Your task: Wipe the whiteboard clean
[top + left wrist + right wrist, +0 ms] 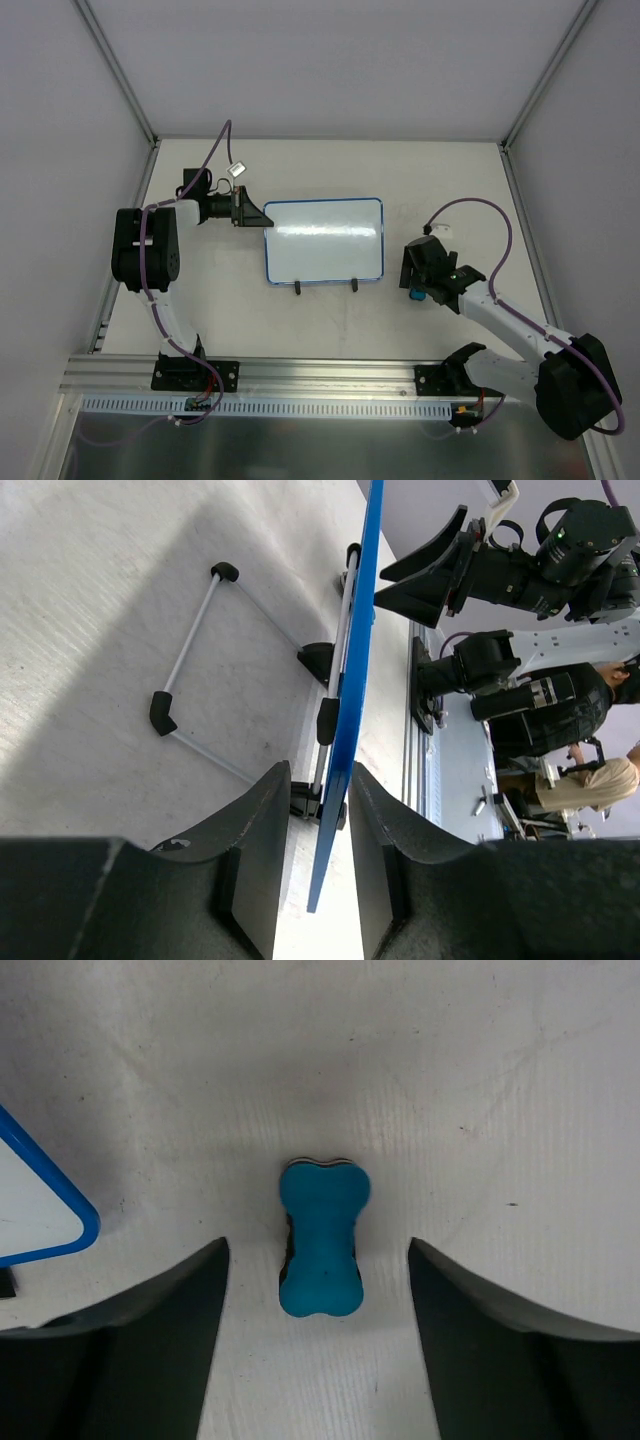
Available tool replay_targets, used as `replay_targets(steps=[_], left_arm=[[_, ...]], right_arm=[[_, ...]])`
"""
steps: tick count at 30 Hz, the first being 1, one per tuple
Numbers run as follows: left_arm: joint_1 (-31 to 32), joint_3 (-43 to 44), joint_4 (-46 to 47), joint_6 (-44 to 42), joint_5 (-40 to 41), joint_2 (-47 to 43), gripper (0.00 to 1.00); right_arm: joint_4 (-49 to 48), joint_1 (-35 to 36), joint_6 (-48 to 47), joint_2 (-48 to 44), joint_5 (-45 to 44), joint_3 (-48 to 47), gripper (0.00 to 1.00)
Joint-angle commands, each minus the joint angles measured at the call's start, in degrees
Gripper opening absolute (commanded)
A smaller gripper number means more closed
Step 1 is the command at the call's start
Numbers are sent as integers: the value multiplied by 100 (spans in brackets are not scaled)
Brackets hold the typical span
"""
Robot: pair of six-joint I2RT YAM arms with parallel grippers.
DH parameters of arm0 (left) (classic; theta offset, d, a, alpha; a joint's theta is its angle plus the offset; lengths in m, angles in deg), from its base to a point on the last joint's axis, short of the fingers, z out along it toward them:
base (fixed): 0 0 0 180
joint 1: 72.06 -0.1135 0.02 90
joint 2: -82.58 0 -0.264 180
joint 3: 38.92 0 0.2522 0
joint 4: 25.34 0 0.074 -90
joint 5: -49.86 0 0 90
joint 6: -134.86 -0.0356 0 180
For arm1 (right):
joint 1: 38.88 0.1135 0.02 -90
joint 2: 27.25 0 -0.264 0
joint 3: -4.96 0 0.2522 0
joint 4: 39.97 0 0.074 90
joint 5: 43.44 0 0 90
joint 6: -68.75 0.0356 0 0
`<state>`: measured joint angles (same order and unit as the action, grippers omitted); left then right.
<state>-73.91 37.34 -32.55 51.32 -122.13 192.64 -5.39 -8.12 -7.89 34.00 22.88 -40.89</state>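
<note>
The whiteboard (323, 242), white with a thin blue frame and two black feet, stands mid-table, its surface looking blank. My left gripper (255, 213) is at its upper left corner. In the left wrist view the board's blue edge (358, 630) runs between the fingers of the left gripper (320, 775), with thin gaps on both sides. A small blue bone-shaped eraser (322, 1238) lies on the table between the wide-open fingers of my right gripper (318, 1248), untouched. In the top view the right gripper (428, 280) hovers over the eraser (414, 294), right of the board.
The board's wire stand (190, 640) with black end caps rests on the table behind it. A board corner (40, 1210) shows left of the right gripper. A metal rail (300, 375) runs along the near edge. Enclosure walls stand left, right and behind.
</note>
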Motion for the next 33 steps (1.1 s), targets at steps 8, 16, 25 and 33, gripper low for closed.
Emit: replay_targets(steps=[8, 16, 25, 33], left_arm=[[26, -1, 5, -206, -211, 7, 60], [-79, -106, -4, -347, -326, -187, 70], [-474, -264, -4, -66, 43, -617, 74], [-773, -703, 40, 478, 587, -1520, 75]], right_arm=[[10, -88, -18, -70, 66, -174, 99], [10, -106, -18, -254, 127, -78, 99], [-131, -114, -71, -430, 302, 37, 99], [-350, -114, -176, -500, 505, 142, 99]])
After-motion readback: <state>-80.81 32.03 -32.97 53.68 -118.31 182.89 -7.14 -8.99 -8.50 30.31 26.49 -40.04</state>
